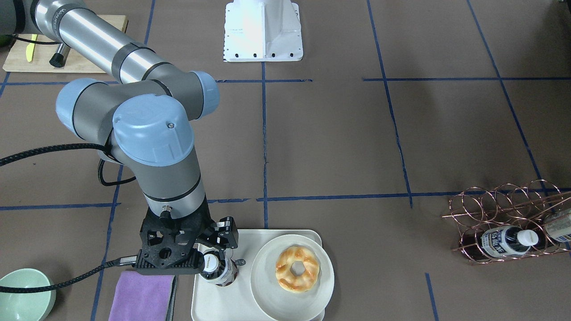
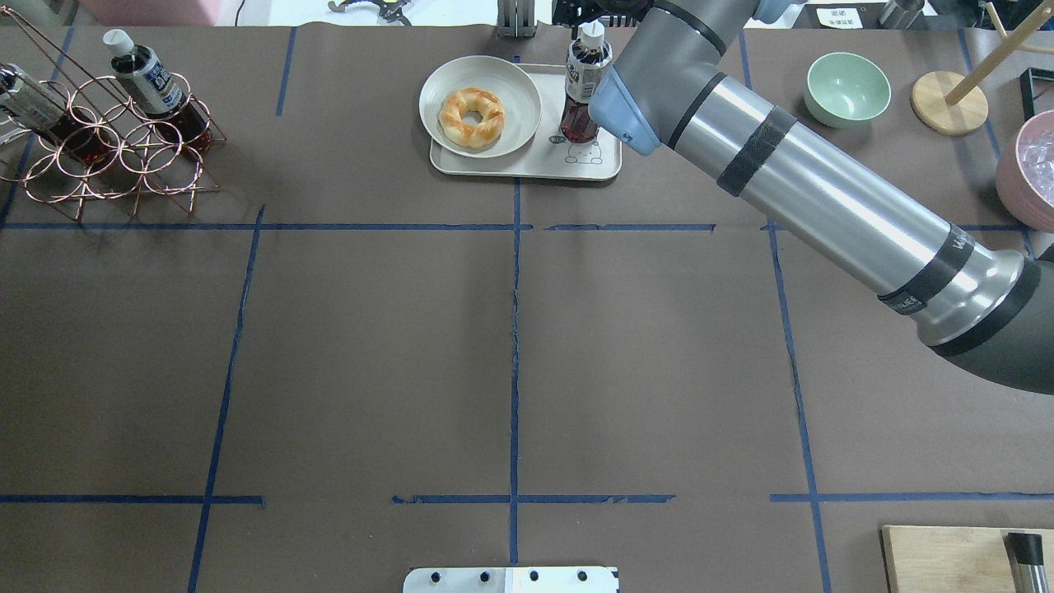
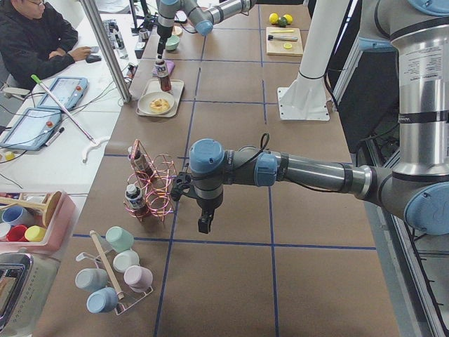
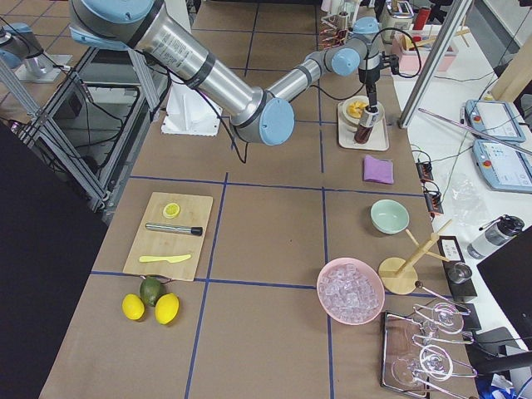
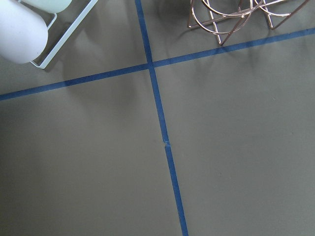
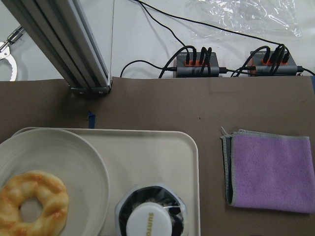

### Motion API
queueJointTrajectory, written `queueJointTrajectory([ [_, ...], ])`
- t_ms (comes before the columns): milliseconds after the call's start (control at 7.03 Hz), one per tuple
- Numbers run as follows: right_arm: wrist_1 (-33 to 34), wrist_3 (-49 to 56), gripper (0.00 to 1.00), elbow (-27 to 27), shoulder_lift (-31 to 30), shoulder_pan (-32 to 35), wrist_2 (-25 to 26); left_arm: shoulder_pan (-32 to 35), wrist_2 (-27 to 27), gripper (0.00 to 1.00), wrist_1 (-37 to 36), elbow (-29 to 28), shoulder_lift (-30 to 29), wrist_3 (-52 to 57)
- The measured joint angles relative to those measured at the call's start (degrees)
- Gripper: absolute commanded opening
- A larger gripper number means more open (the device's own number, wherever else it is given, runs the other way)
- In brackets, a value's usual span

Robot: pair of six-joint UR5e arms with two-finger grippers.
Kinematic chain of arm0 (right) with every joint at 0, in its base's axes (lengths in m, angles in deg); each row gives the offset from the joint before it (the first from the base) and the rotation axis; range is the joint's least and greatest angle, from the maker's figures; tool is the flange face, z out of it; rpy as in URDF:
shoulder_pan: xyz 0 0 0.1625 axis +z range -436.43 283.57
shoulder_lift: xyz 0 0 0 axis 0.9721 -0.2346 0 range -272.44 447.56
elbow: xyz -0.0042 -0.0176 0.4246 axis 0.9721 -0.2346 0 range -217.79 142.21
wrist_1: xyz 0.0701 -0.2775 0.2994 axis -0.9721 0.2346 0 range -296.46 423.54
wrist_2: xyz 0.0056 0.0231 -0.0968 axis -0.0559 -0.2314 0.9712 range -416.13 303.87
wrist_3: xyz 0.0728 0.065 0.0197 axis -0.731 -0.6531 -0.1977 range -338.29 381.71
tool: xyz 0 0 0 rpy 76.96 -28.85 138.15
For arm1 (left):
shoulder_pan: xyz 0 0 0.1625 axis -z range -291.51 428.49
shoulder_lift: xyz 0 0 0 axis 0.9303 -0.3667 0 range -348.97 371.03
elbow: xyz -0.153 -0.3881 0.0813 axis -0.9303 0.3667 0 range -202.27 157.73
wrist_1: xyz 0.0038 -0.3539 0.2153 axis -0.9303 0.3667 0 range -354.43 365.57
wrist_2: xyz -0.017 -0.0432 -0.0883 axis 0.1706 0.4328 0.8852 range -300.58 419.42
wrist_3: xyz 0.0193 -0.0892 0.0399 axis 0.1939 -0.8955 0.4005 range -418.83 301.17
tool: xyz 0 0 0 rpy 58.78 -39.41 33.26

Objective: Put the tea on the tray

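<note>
The tea [image 1: 221, 271], a small bottle of dark liquid with a white cap, stands upright on the cream tray [image 1: 223, 305] at its end away from the plate. It also shows in the overhead view [image 2: 581, 82] on the tray [image 2: 527, 165], and from above in the right wrist view [image 6: 150, 219]. My right gripper [image 1: 217, 258] hangs straight over the bottle with its fingers around the top. One fingertip [image 1: 241, 262] stands a little off the bottle, so the gripper looks open. My left gripper [image 3: 203, 223] hangs over bare table by the wire rack; I cannot tell its state.
A round plate [image 1: 263, 290] with ring-shaped bread [image 1: 297, 269] fills the tray's other half. A purple cloth [image 1: 142, 296] and a green bowl [image 1: 22, 294] lie beside the tray. A copper wire rack [image 1: 504, 209] holds other bottles. A wooden cutting board [image 1: 18, 60] lies far back.
</note>
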Motion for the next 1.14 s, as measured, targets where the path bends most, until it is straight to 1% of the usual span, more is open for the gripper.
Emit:
queueJointTrajectory([
  [142,1.71,0.05,1.00,2.50,-0.52,1.50,-3.53,0.00,0.00,1.00,0.00,-0.01,-0.01,0.00],
  [284,6.51,0.12,1.00,9.21,-2.67,3.08,-6.91,0.00,0.00,1.00,0.00,-0.04,-0.02,0.00],
  [427,13.55,0.60,1.00,19.45,-6.41,4.05,-8.90,0.00,0.00,1.00,0.00,-0.07,-0.02,0.00],
  [569,20.81,2.33,1.00,30.23,-10.93,4.69,-9.81,0.00,0.00,1.00,0.00,-0.18,-0.02,0.02],
  [711,26.74,6.02,1.00,40.58,-16.73,5.45,-10.15,0.00,0.00,1.00,0.00,-0.34,-0.02,0.06],
  [853,29.83,10.90,1.00,48.81,-23.44,6.48,-10.49,0.00,0.00,1.00,0.00,-0.43,0.03,0.08],
  [995,30.77,16.75,1.00,54.33,-30.55,8.13,-11.52,0.02,0.00,1.00,0.00,-0.48,0.15,0.08],
  [1137,31.00,23.97,1.00,56.93,-36.96,10.96,-13.50,0.09,0.00,1.00,0.00,-0.51,0.30,0.09],
])
